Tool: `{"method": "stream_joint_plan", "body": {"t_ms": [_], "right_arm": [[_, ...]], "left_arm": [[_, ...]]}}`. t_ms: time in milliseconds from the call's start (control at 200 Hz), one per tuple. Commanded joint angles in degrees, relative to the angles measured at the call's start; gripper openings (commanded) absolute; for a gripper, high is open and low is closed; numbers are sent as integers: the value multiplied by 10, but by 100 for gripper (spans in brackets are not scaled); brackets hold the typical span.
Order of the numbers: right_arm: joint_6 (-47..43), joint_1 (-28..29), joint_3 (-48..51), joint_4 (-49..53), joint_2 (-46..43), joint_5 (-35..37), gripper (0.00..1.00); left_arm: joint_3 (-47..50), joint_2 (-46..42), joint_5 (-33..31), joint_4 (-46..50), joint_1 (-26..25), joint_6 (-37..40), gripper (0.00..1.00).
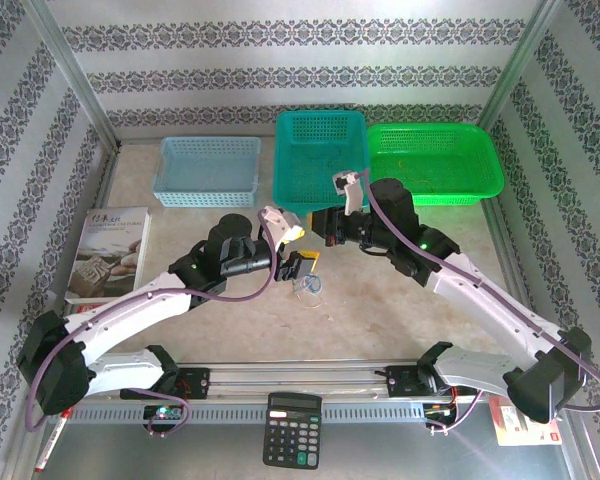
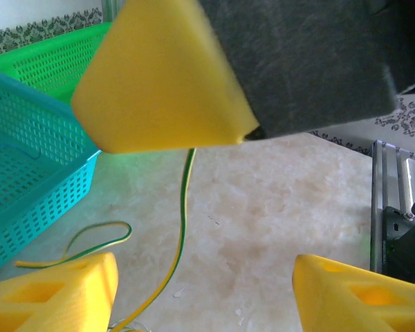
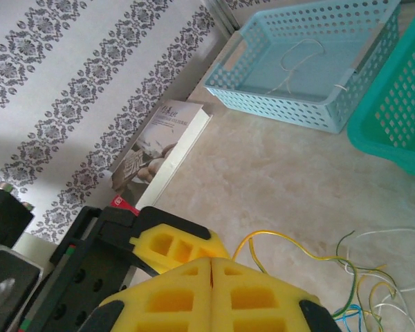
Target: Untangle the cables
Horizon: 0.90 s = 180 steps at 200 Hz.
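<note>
From overhead, the cables (image 1: 307,285) are too small for you to tell one strand from another. At the left wrist, a yellow-green strand (image 2: 182,228) climbs behind a blurred yellow block (image 2: 159,76), so its upper end is hidden. At the right wrist, the bottom and right edges crop the cables.

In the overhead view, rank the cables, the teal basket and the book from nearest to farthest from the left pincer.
1. The cables, on the table just on the near side of the left pincer.
2. The teal basket, beyond it at the far middle of the table.
3. The book, off at the left edge.
</note>
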State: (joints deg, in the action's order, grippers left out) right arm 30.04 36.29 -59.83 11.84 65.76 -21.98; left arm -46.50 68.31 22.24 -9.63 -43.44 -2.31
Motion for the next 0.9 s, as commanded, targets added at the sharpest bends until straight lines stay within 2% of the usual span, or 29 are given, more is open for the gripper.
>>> {"method": "stream_joint_plan", "body": {"t_ms": [0, 200, 395, 689, 894], "right_arm": [[10, 10, -18, -11, -6, -6, 0], [28, 23, -19, -23, -14, -6, 0], [43, 26, -24, -30, -26, -4, 0], [103, -13, -36, -78, -47, -32, 0], [134, -42, -48, -106, -59, -45, 0]], "left_arm": [[-12, 7, -4, -31, -6, 8, 65], [-20, 27, -6, -55, -6, -2, 60], [-20, 45, -7, -82, -6, -13, 50], [2, 66, -5, -121, -6, -47, 17], [17, 72, -7, -137, -6, -67, 9]]}}
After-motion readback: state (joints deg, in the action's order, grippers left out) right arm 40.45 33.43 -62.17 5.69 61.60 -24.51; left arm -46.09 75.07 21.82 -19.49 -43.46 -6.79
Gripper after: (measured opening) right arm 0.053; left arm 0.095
